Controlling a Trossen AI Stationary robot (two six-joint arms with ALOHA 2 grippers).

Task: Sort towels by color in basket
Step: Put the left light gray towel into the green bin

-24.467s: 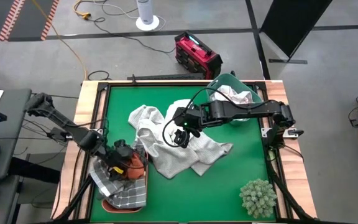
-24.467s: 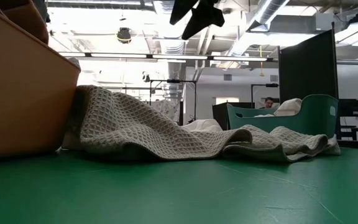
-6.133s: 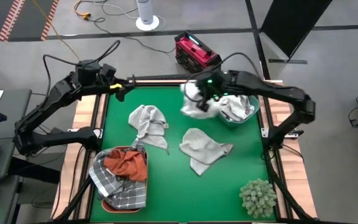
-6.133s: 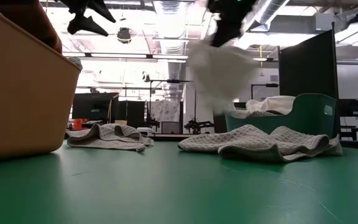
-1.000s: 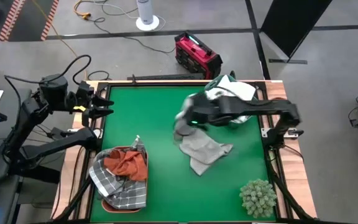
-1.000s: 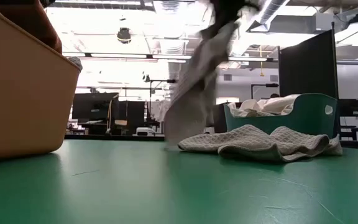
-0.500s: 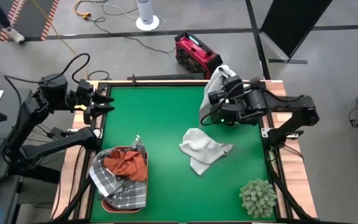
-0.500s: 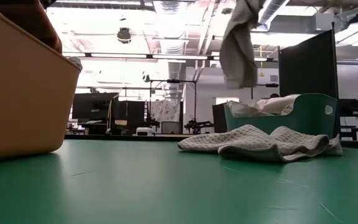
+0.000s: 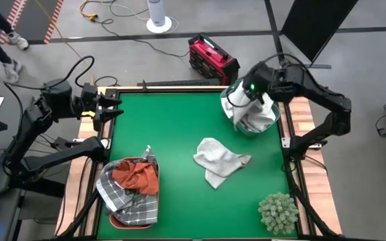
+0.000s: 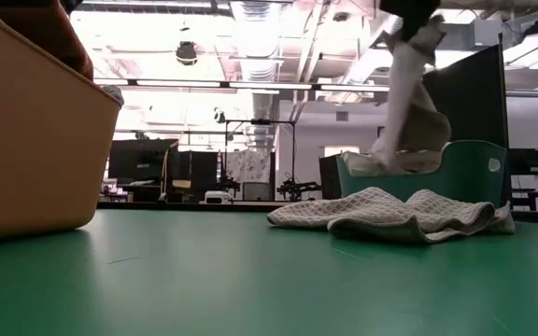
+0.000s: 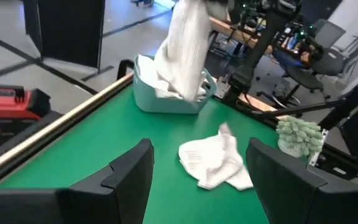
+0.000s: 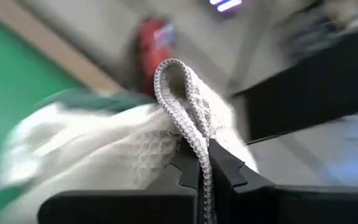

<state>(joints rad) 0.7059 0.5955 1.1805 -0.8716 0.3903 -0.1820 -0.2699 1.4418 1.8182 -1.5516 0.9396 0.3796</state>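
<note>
The right gripper (image 9: 252,88) hangs above the teal basket (image 9: 268,124) at the table's far right edge, clamped on a pale waffle towel (image 10: 407,103) draping into it. Bare green mat (image 9: 159,127) lies beside. The left gripper (image 9: 116,107), fingers apart, waits at the far left edge.

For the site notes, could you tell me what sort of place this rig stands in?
Probably a robotics lab or workshop. Bare ducts and strip lights run overhead, cables trail over the concrete floor beside a red case, and office chairs stand at benches beyond the green table.
</note>
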